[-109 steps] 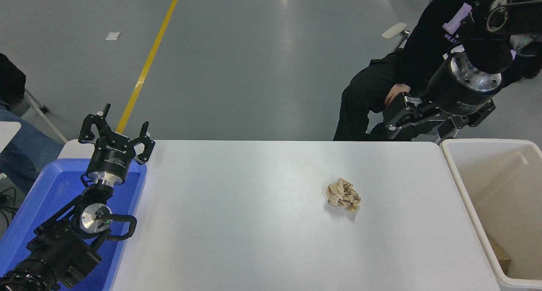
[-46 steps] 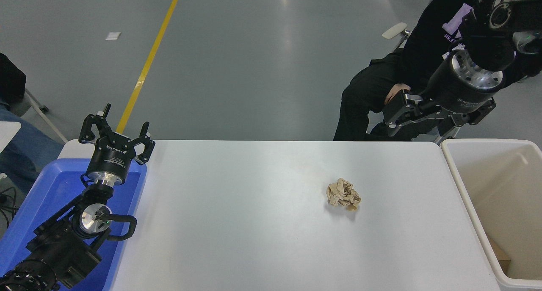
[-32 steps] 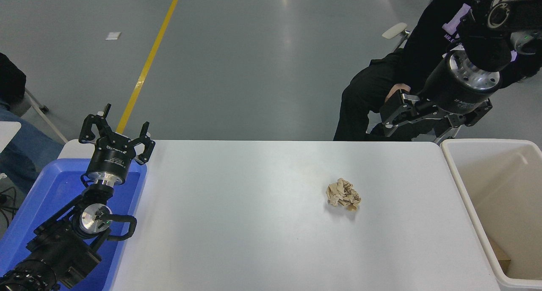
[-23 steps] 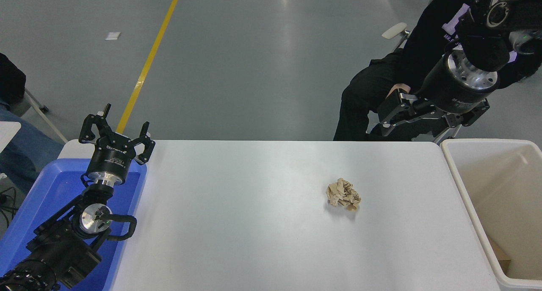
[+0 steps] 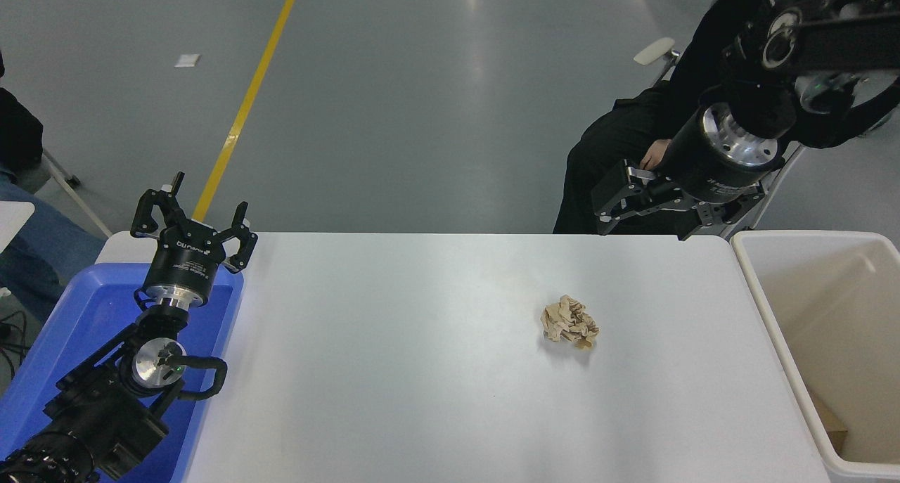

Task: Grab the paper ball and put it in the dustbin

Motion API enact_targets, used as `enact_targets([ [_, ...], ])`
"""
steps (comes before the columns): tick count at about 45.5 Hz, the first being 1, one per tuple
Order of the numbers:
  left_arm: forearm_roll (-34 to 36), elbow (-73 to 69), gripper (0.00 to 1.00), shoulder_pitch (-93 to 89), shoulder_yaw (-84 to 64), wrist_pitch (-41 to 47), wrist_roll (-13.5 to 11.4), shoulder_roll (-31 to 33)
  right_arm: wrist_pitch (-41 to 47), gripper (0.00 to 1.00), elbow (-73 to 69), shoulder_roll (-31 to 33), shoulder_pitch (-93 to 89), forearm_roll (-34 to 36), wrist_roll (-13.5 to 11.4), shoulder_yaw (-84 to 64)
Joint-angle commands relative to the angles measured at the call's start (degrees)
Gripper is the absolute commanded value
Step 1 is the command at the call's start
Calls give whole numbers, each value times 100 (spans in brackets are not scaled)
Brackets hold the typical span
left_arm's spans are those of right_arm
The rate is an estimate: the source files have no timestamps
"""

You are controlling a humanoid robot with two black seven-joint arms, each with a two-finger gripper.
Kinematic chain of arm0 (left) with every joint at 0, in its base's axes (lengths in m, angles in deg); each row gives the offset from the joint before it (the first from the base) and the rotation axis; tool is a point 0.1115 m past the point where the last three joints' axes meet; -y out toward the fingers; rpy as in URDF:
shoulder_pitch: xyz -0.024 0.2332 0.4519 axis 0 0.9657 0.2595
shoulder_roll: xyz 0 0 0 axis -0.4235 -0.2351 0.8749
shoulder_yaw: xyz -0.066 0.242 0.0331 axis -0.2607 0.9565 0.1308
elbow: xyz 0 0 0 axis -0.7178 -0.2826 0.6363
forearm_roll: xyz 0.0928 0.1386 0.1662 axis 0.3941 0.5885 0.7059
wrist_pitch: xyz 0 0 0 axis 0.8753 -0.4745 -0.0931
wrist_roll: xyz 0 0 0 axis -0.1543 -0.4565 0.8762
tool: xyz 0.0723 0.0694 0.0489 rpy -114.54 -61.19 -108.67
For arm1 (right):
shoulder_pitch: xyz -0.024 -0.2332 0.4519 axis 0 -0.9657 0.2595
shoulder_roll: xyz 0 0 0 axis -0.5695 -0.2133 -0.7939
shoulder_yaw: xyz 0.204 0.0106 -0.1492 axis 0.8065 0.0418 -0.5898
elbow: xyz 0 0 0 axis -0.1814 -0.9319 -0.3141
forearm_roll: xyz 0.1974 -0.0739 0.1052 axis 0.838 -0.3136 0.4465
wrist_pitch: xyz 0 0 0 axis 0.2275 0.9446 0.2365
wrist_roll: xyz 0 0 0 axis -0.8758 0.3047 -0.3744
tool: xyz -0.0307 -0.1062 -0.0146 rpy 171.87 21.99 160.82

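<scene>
Head view: right end effector [image 5: 647, 205] has shifted left, nearer the paper ball [image 5: 570, 322].

Bare table [image 5: 422, 370] all around paper ball [image 5: 569, 322]

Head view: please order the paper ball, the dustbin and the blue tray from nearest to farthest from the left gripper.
From the left gripper:
1. Blue tray, directly beneath it at the table's left.
2. Paper ball, right of centre.
3. Dustbin, at the far right edge.
</scene>
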Motion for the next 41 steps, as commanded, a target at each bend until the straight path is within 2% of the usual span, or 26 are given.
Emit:
enact_targets([
  [1, -1, -6, 98, 0, 0, 0, -5, 0, -701, 100, 1215, -1082, -1384, -83, -2, 23],
  [8, -1, 2, 98, 0, 0, 0, 4, 0, -1536, 100, 2543, -1232, -3132, -627, -2, 93],
  [11, -1, -6, 98, 0, 0, 0, 4, 0, -1949, 100, 2614, -1232, -3424, -1005, -2, 146],
  [16, -1, -6, 98, 0, 0, 0, -5, 0, -2354, 100, 2754, -1232, -3766, -1226, -2, 225],
  [23, -10, -6, 98, 0, 0, 0, -5, 0, -2372, 100, 3238, -1232, -4365, -1208, -2, 286],
  [41, -10, -6, 98, 0, 0, 0, -5, 0, -2389, 100, 3256, -1232, -4558, -1103, -2, 1253],
])
